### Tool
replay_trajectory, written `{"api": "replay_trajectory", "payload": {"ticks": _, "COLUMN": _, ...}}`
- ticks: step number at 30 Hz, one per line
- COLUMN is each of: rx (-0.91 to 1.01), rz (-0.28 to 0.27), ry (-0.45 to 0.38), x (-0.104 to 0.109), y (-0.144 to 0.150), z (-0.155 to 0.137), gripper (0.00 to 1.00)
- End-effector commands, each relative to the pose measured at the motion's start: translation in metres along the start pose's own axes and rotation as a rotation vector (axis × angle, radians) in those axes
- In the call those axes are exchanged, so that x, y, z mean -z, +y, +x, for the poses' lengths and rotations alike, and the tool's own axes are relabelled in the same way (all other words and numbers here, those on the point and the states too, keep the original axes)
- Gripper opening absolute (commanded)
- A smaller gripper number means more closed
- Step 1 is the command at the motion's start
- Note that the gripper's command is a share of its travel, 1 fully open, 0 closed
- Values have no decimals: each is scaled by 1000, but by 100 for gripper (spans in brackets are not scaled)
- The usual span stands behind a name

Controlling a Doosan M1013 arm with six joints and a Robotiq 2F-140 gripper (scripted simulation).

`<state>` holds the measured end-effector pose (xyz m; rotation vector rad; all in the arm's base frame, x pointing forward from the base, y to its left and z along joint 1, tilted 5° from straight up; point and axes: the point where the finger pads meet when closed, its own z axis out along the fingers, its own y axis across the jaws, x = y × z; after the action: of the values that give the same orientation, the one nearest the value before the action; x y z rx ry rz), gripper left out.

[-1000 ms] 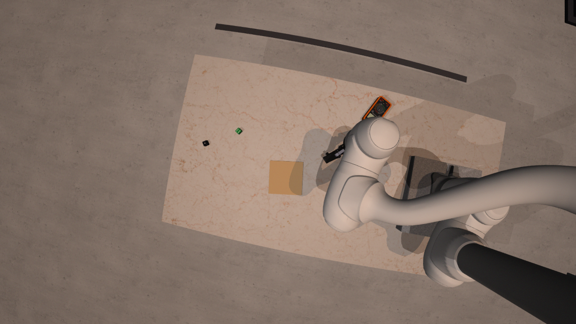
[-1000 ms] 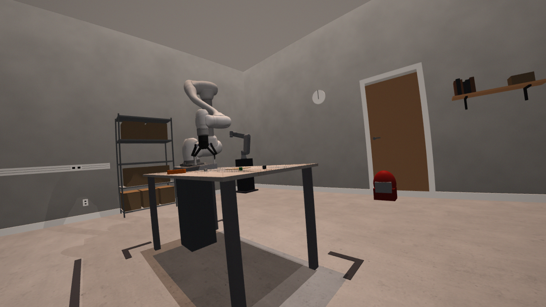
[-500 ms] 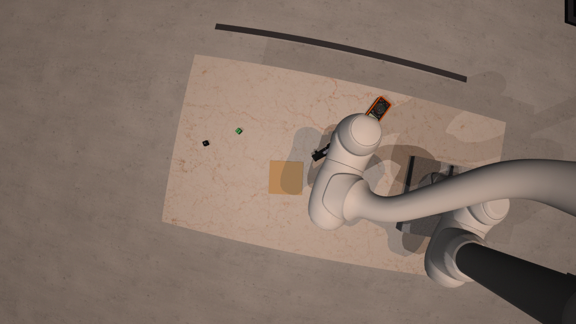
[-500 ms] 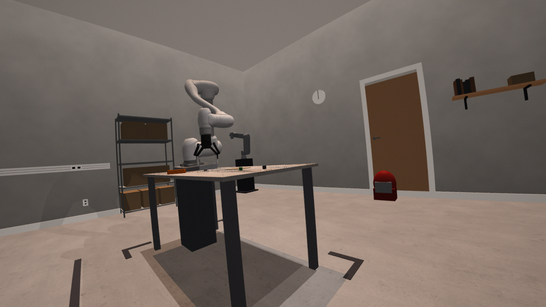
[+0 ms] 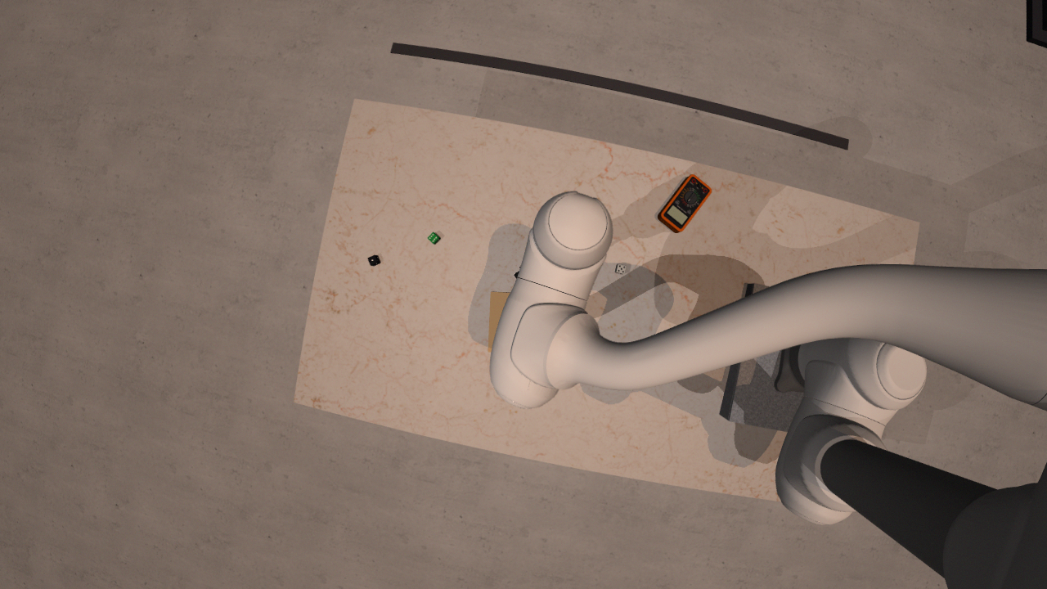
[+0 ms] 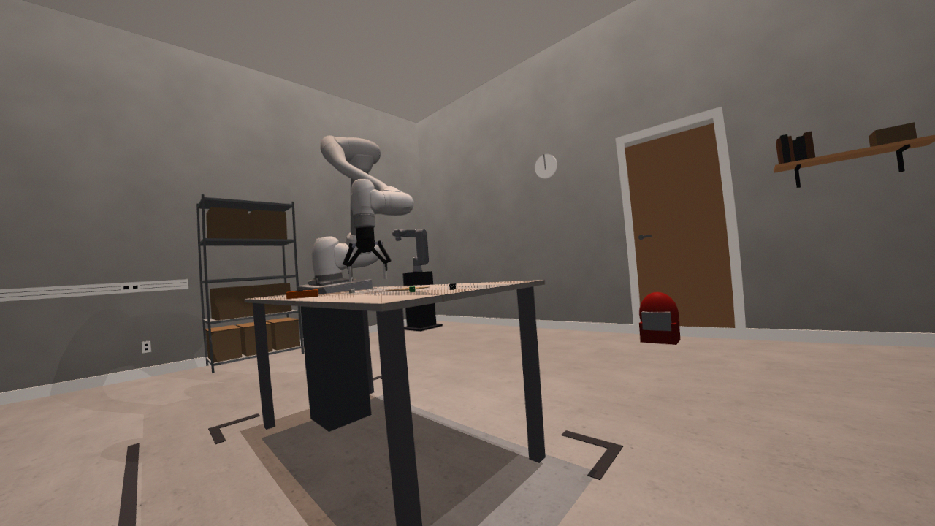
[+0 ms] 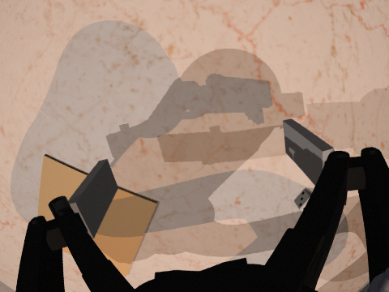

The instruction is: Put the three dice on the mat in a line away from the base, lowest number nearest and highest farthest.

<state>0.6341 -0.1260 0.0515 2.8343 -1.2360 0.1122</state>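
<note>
Lying near the white die (image 5: 621, 268) (image 6: 351, 290) (image 7: 301, 198): multimeter (image 5: 685, 203) (image 6: 302, 294).

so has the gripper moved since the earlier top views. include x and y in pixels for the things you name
Yes, leftward in the picture. The gripper's (image 5: 516, 275) (image 6: 367, 272) (image 7: 202, 174) visible black tip was right of the tan mat (image 5: 496, 311) (image 6: 424, 287) (image 7: 61, 176); now it peeks out above it.
</note>
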Motion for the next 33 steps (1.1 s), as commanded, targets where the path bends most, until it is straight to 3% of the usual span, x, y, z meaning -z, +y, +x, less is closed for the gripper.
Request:
{"api": "replay_trajectory", "payload": {"ticks": 1, "rx": 0, "rz": 0, "ry": 0, "x": 1, "y": -15, "z": 14, "gripper": 100}}
{"api": "replay_trajectory", "payload": {"ticks": 14, "rx": 0, "rz": 0, "ry": 0, "x": 1, "y": -105, "z": 98, "gripper": 100}}
{"api": "replay_trajectory", "payload": {"ticks": 33, "rx": 0, "rz": 0, "ry": 0, "x": 1, "y": -180, "z": 168, "gripper": 100}}
